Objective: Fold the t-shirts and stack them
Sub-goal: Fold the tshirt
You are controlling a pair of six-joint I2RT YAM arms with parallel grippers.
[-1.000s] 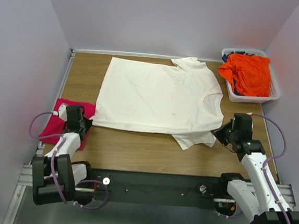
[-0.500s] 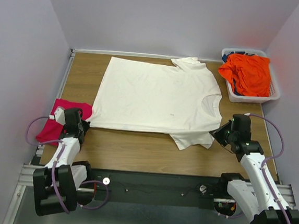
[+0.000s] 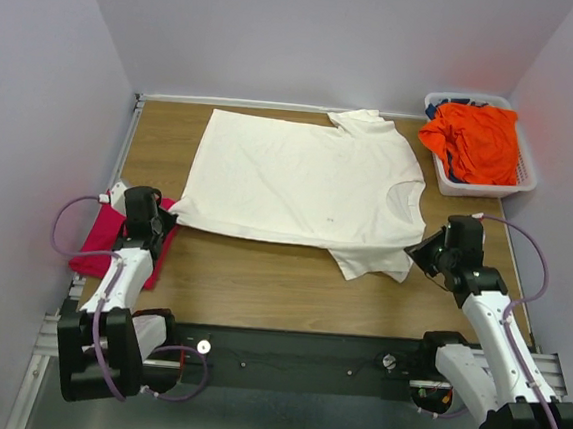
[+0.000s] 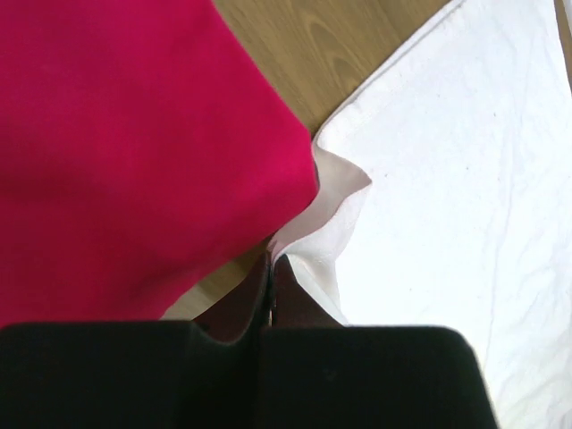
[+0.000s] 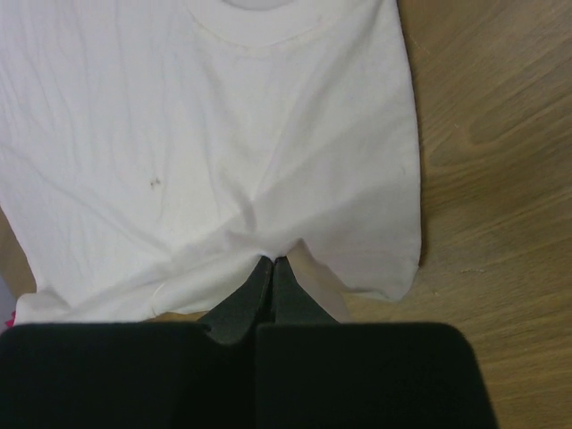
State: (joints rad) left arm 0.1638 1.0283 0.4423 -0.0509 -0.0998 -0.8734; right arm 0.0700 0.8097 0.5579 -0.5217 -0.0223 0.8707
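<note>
Cream-white t-shirt (image 3: 304, 181) is spread flat on the tabletop (image 3: 260, 283); its 8 o'clock hem corner is clamped by the closed left end effector (image 3: 169, 220), its 4 o'clock sleeve by the closed right end effector (image 3: 415, 254).

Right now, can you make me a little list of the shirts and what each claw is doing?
White t-shirt: spread flat on the table, not folded yet
Pink t-shirt: at the table's left edge, beside the left claw
Orange t-shirt: crumpled in the basket, far right corner
Left claw: shut, pinching the white t-shirt's corner
Right claw: shut, pinching the white t-shirt by its near sleeve
</note>
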